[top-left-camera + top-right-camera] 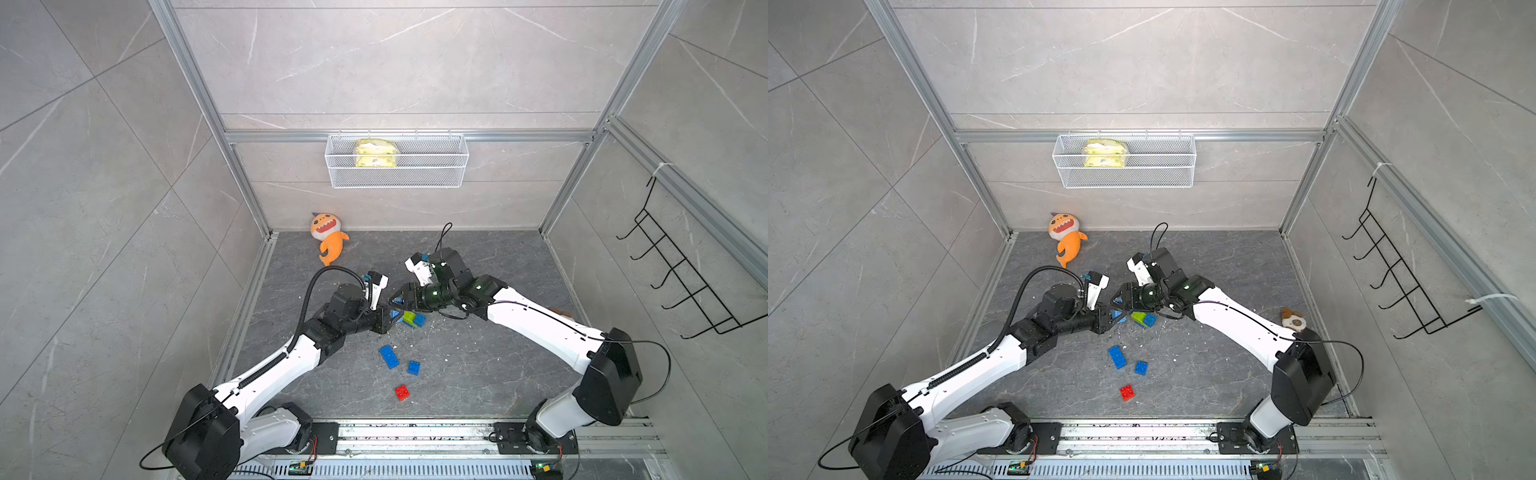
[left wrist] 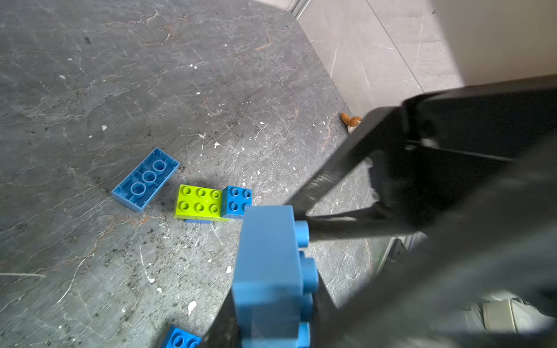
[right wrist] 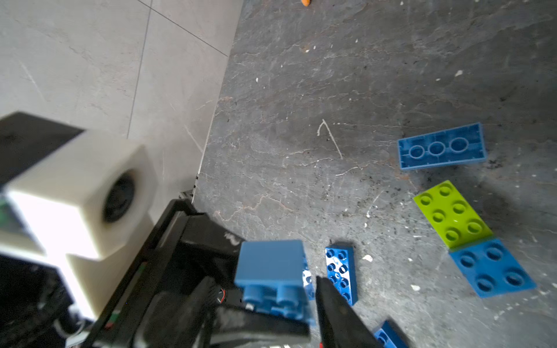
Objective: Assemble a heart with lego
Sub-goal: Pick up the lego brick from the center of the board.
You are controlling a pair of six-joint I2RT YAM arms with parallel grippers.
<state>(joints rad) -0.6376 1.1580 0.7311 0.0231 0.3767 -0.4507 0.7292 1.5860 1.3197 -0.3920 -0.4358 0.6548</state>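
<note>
**Blue brick held in the air over the half-built heart**

Nearest the arms' bases, a small red square plastic brick (image 1: 402,392) lies alone on the dark grey stone-patterned tabletop (image 1: 478,374). Just beyond it sit a small blue square plastic brick (image 1: 413,367) and a long blue studded plastic brick (image 1: 389,357), near each other but apart.

Farther in, the half-built heart (image 1: 413,319) rests on the tabletop. It is a lime-green long plastic brick (image 2: 199,202) and a blue square studded brick (image 2: 236,201) side by side and touching. The edge of another blue piece shows under the green one. Just beside it, a long blue upturned brick (image 2: 146,179) shows its hollow underside.

Over this spot the left gripper (image 2: 277,298) is clamped on a chunky blue plastic brick (image 2: 268,259). The brick is held off the tabletop with its studs pointing toward the right gripper (image 1: 395,300). The right gripper's jaws stand apart around the studded end of that brick; whether they press on it I cannot tell.

By the far wall lies an orange plush fish (image 1: 328,237). Higher on that wall hangs a white wire basket (image 1: 397,178) holding a yellow packet (image 1: 375,153).
</note>
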